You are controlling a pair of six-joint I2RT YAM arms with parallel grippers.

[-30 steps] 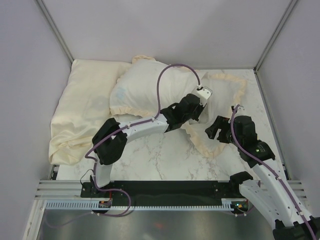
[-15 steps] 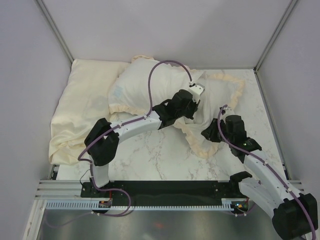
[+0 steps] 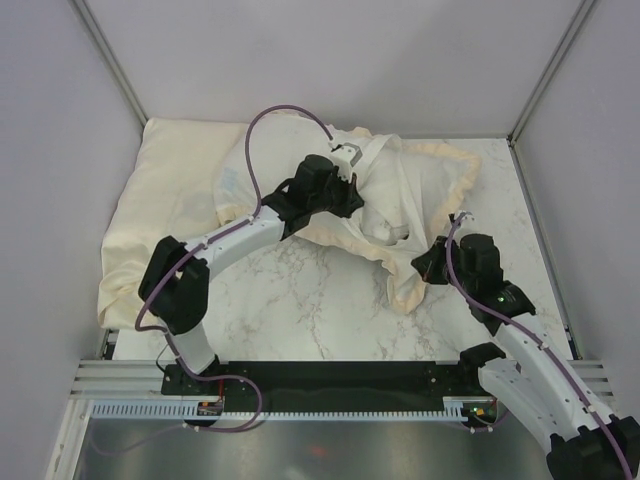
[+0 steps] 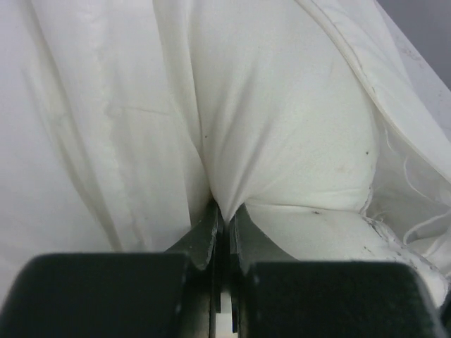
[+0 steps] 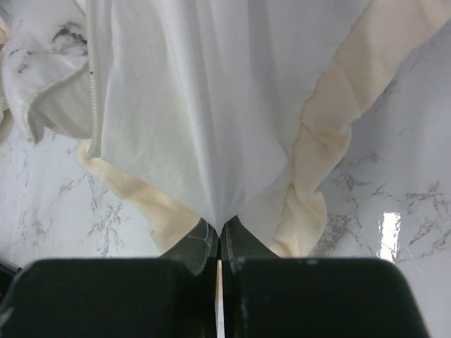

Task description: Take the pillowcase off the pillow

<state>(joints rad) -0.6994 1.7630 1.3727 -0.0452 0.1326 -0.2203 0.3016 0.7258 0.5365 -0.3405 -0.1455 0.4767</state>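
Note:
The pillowcase lies whitish side up at the table's back, its cream frill along the near edge. Its left part bulges plumply; the pillow itself is covered and I cannot tell its surface apart. My left gripper is shut on a fold of the case's white fabric, which rises in taut creases from the jaws. My right gripper is shut on the whitish cloth just beside the frill, at the case's near right edge; its jaws meet on a pinched point.
A flat pale-yellow cloth covers the left back of the marble table. Grey enclosure walls stand close on the left, back and right. The left arm's purple cable loops above the bulge.
My right gripper went from open to shut on the pillowcase near the frill. The left gripper, shut throughout, moved back and left, pulling the white fabric taut with it.

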